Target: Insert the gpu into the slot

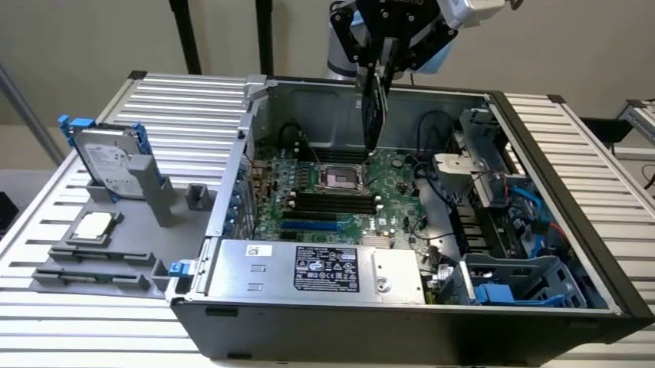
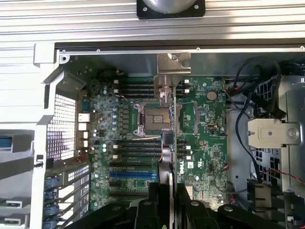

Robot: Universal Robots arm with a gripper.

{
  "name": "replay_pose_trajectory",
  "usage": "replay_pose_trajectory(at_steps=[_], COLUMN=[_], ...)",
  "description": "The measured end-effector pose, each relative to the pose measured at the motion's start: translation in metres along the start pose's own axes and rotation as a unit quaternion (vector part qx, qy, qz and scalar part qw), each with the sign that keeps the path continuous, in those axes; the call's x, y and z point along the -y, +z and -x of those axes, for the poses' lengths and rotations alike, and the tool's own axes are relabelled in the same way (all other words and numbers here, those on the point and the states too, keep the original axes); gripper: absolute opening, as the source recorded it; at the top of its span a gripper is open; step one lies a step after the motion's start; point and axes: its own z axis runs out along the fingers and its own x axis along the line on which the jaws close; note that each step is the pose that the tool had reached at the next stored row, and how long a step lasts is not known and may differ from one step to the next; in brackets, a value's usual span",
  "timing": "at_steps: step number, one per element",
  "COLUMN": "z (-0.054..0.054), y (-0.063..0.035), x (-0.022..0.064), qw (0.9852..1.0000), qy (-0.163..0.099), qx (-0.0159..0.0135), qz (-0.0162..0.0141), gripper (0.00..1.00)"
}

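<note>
Upper centre of the exterior view: the black two-fingered gripper (image 1: 379,67) is hanging over the open grey metal computer case (image 1: 409,330). It is carrying the thin green-and-black card, the gpu (image 1: 375,123), upright and edge-on to the camera. The card's lower edge is hovering near the square silver processor socket (image 1: 338,178) on the large green motherboard (image 1: 404,211), mid-frame. I am judging it clear of the board.

Progress: the pick-up is done and the card is in the air inside the case opening. The insertion is not done. The long bright-blue plastic slot (image 1: 310,227) is sitting bare, lower in the frame and toward the exterior view's left, just past the black memory slots (image 1: 327,202). Card and slot are well apart.

Wrist view: the gpu (image 2: 181,164) is lying crosswise to the slot (image 2: 133,175), with its silver end bracket (image 2: 174,64) at the far end.

Jaws: the gripper (image 2: 172,202) is pressing in on the card's upper edge, one finger on each face, pinching it.
</note>
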Motion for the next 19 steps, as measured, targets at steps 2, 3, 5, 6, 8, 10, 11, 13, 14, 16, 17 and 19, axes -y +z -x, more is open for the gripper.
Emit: replay_pose_trajectory(at_steps=[2, 3, 5, 6, 8, 10, 11, 13, 14, 16, 17, 19], z=[0.0, 0.0, 0.0, -0.0001, -0.0001, -0.0001, -0.0001, -0.0001, -0.0001, -0.0001, -0.0001, -0.0001], y=[-0.0001, -0.0001, -0.0013, -0.0014, -0.0014, -0.0018, -0.0021, -0.0021, -0.0022, -0.0025, -0.0028, -0.0028], x=[0.0, 0.0, -0.0001, -0.0001, -0.0001, -0.0001, -0.0001, -0.0002, -0.0002, -0.0002, -0.0002, -0.0002], qw=[1.0, 1.0, 1.0, 1.0, 1.0, 1.0, 1.0, 1.0, 1.0, 1.0, 1.0, 1.0], qy=[0.0, 0.0, 0.0, 0.0, 0.0, 0.0, 0.0, 0.0, 0.0, 0.0, 0.0, 0.0], qx=[0.0, 0.0, 0.0, 0.0, 0.0, 0.0, 0.0, 0.0, 0.0, 0.0, 0.0, 0.0], qz=[0.0, 0.0, 0.0, 0.0, 0.0, 0.0, 0.0, 0.0, 0.0, 0.0, 0.0, 0.0], gripper=[0.26, 0.26, 0.26, 0.26, 0.26, 0.26, 0.26, 0.26, 0.26, 0.26, 0.26, 0.26])
